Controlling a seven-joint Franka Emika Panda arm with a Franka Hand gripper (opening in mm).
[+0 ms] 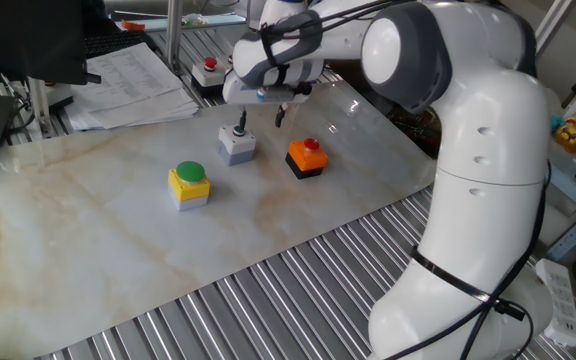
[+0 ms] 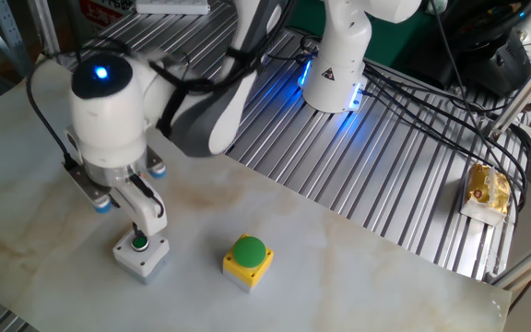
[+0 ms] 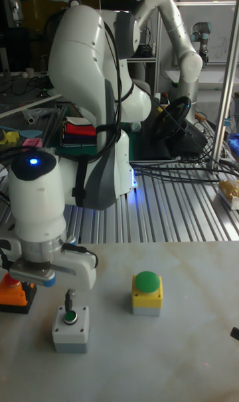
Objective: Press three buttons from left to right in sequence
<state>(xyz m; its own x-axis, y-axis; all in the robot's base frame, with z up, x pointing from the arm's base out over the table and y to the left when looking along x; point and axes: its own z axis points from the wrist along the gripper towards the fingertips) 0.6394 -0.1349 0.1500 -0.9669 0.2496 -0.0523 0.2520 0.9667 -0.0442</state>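
A: Where is the gripper relative to the grey button?

B: Right above it. In one fixed view, one finger points down at the grey box's top and the other finger sits well apart toward the orange button, so the jaws stand wide open with nothing between them.

A: Is the finger touching the cap?

B: The other fixed view shows the small green cap uncovered, with the fingertip just above it. The tall fixed view agrees: the tip hangs a little over the cap, apart from it.

A: And the other two buttons?

B: The yellow button with its big green cap sits near the grey one, toward the table's front edge. The orange one is just beside the grey one on the opposite side. The other fixed view leaves the orange one out entirely; the tall view catches only part of it behind the gripper's body.

A: Anything else near the grey button?

B: Only one fixed view shows a black box with a red button beyond it, next to a paper stack.
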